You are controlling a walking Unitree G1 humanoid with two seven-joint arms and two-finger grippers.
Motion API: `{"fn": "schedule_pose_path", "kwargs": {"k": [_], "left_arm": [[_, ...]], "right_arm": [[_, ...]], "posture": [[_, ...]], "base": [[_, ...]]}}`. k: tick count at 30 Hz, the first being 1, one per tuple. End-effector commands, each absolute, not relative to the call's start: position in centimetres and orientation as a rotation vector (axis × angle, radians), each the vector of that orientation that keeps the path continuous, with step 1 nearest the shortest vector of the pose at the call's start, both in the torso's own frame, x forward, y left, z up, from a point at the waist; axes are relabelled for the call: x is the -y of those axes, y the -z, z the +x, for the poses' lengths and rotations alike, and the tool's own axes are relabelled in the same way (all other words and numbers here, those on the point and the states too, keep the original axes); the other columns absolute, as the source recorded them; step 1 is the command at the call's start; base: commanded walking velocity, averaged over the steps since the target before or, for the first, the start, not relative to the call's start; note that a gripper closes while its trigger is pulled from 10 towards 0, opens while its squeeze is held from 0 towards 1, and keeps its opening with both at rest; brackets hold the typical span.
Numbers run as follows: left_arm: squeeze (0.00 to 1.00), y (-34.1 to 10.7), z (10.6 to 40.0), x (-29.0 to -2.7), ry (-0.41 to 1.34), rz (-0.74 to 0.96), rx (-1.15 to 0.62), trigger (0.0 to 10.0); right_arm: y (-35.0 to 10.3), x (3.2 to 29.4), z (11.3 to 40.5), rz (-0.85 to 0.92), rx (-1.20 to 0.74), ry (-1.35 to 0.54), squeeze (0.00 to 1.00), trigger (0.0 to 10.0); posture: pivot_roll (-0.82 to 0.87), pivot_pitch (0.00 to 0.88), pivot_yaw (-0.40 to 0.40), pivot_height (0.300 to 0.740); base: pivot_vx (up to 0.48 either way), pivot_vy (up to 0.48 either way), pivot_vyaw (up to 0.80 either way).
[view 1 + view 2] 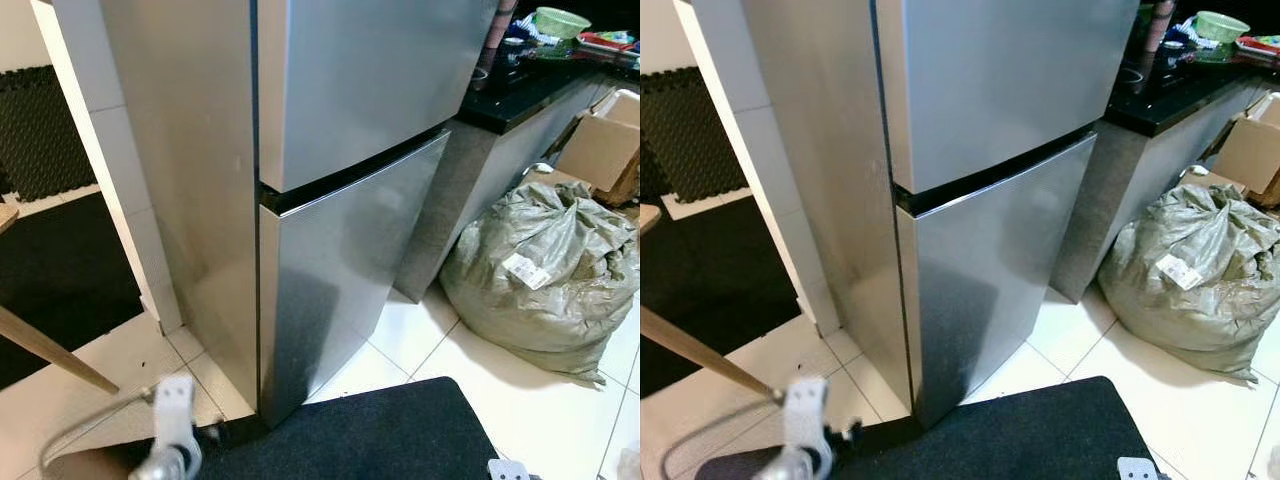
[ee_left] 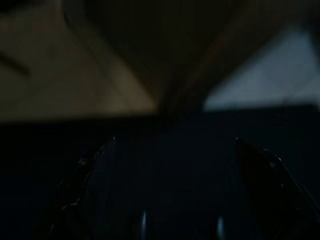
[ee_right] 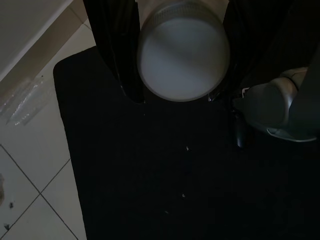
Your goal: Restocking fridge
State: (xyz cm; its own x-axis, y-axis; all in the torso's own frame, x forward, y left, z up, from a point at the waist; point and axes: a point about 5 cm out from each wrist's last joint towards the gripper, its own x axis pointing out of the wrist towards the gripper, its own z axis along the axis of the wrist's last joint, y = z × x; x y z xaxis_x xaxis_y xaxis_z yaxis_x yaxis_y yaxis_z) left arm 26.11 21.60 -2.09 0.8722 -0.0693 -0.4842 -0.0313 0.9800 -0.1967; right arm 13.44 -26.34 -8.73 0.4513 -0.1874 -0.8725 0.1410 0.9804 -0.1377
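Observation:
The silver two-door fridge (image 1: 340,170) stands straight ahead with both doors closed; a dark gap separates the upper door from the lower door (image 1: 340,270). In the right wrist view, my right gripper (image 3: 177,95) is shut on a white round container (image 3: 182,55) with a ribbed rim, held low over the black mat (image 3: 150,165). My left arm (image 1: 172,420) hangs at the lower left near the fridge's corner. The left wrist view is very dark; the left gripper (image 2: 175,145) shows two fingers (image 2: 97,160) spread apart with nothing between them.
A bulging grey-green sack (image 1: 545,265) lies on the white tiles right of the fridge, cardboard boxes (image 1: 600,150) behind it. A black counter (image 1: 530,95) carries a green basket (image 1: 560,20). A tiled pillar (image 1: 120,180) and a wooden table leg (image 1: 50,350) stand on the left.

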Motion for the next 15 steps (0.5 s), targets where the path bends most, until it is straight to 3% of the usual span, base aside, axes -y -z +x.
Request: {"fn": "schedule_pose_path", "kwargs": {"k": [1, 14, 15], "left_arm": [[1.0, -0.5, 28.3, -22.0, 0.087, -0.245, -0.364, 10.0], [1.0, -7.6, 33.3, -20.2, 0.338, -0.268, -0.032, 10.0], [0.0, -8.8, 33.9, -19.4, 0.413, -0.26, 0.019, 10.0]], "right_arm": [[8.7, 26.7, 13.2, -0.061, -1.084, 0.213, 0.0, 10.0], [8.7, 26.6, 13.1, -0.061, -1.084, 0.213, 0.0, 10.0], [8.7, 26.6, 13.2, -0.062, -1.083, 0.213, 0.0, 10.0]], "posture": [[-0.07, 0.0, -0.058, 0.74], [-0.08, 0.0, -0.059, 0.74], [-0.08, 0.0, -0.061, 0.74]], "base": [[0.0, 0.0, 0.0], [0.0, 0.0, 0.0], [0.0, 0.0, 0.0]]}}
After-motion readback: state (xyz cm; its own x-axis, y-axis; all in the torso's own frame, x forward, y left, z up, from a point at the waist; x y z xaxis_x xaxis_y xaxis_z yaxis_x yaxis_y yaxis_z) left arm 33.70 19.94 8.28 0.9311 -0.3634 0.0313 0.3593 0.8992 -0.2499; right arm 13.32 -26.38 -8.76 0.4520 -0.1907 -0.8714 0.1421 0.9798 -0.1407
